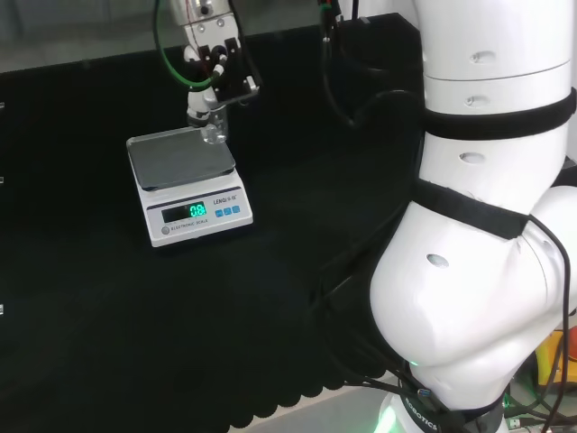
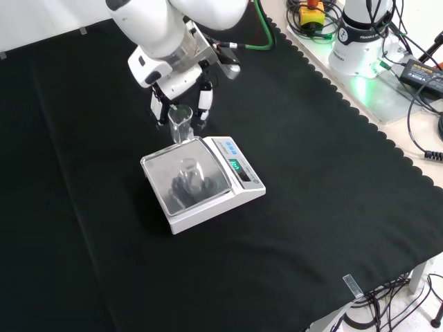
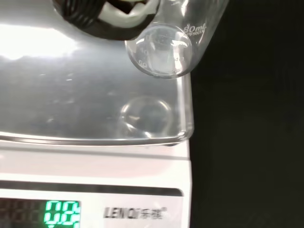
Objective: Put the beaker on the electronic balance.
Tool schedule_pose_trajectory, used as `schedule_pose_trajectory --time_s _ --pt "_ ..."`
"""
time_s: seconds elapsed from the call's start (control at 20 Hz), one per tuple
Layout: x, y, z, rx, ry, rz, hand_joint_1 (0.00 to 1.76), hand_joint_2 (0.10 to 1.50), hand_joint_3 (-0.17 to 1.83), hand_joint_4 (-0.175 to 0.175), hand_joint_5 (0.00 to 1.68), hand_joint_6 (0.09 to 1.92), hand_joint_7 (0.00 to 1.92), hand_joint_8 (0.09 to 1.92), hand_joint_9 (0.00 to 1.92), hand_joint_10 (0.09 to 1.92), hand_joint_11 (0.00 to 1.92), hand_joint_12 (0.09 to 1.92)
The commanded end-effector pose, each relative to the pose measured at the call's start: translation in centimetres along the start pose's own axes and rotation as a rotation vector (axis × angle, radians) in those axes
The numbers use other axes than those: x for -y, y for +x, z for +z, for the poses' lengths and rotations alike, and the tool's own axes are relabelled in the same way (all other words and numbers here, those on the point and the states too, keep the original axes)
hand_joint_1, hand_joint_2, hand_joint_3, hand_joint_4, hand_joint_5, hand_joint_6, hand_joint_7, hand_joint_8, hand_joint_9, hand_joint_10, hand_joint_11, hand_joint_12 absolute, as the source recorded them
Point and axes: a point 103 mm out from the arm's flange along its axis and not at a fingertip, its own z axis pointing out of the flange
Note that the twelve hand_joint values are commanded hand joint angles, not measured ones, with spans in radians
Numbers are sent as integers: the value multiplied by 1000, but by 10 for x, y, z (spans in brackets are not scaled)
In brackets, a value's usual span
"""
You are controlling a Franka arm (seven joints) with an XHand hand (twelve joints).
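A clear glass beaker (image 2: pixel 181 124) hangs upright in my hand (image 2: pixel 181 79), whose fingers are curled round its upper part. In the front view it sits just over the far edge of the electronic balance (image 2: pixel 246 187). The head view puts the beaker (image 1: pixel 214 132) at the far right corner of the steel pan (image 1: pixel 178 160), under the hand (image 1: pixel 216 63). Seen from the wrist, the beaker's round base (image 3: pixel 164 54) floats a little above the pan's corner (image 3: pixel 71 90), and its reflection lies on the metal below. Green digits are lit on the balance's display (image 3: pixel 61 213).
Black cloth (image 2: pixel 332 207) spreads around the balance on all sides. The arm's base (image 2: pixel 363 34), cables and a power adapter (image 2: pixel 422 69) lie beyond the cloth's scalloped edge in the front view. The arm's white links (image 1: pixel 487 225) stand at the head view's right.
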Motion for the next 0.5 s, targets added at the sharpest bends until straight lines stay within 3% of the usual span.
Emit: schedule_pose_trajectory --time_s 0.05,0.5 --pt "1 21 1 3 4 -37 1015 779 568 -175 952 280 897 564 1440 87 1566 556" --pt "-3 49 -2 27 2 -80 1009 780 570 -175 946 281 895 566 1439 87 1567 553"
